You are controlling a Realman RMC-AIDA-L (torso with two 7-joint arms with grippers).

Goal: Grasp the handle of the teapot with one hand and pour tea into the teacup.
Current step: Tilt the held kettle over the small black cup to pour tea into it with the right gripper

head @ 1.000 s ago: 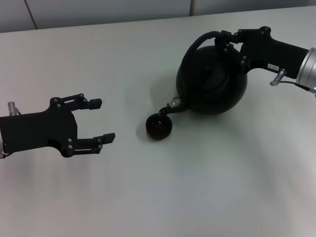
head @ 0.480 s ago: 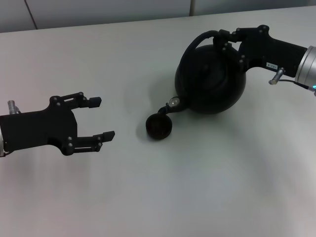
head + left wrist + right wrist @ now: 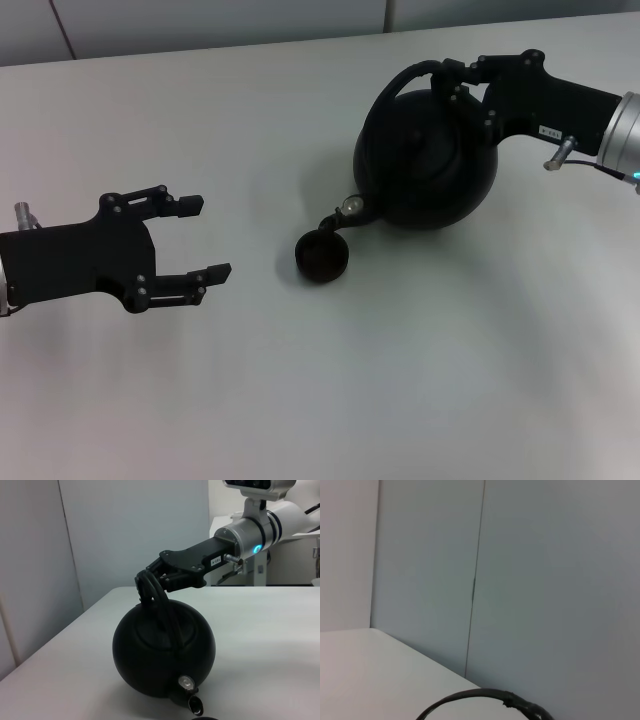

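Pale grey wall panels point(image 3: 530, 580) stand behind a plain white desk point(image 3: 400, 380). Toward two o'clock above it the right gripper holds the teapot point(image 3: 430, 160), a squat matte-black ball tipped over toward the cup, so that its short curved spout point(image 3: 340, 215) points down toward seven o'clock. From the left wrist view the pot point(image 3: 162, 652) leans toward the camera, a small shiny disc showing at the base of the spout point(image 3: 192, 705).

Right at the spout's tip, near the middle of the desk, stands the teacup point(image 3: 322, 257), a low round black cup; the spout's mouth hangs over its rim at about one o'clock of the cup.

Coming in from three o'clock, the right gripper point(image 3: 455, 75) has its jaws pinching the handle point(image 3: 400, 85), the thin black hoop arching over the pot's top. The left wrist view shows the same grip point(image 3: 150, 582) at the crown of the hoop point(image 3: 167, 610). In the right wrist view only a curved stretch of the handle point(image 3: 480, 697) shows against the wall.

Well apart, at nine o'clock, the left gripper point(image 3: 200, 237) hovers above the desk with its jaws spread, holding nothing and pointing toward the cup.
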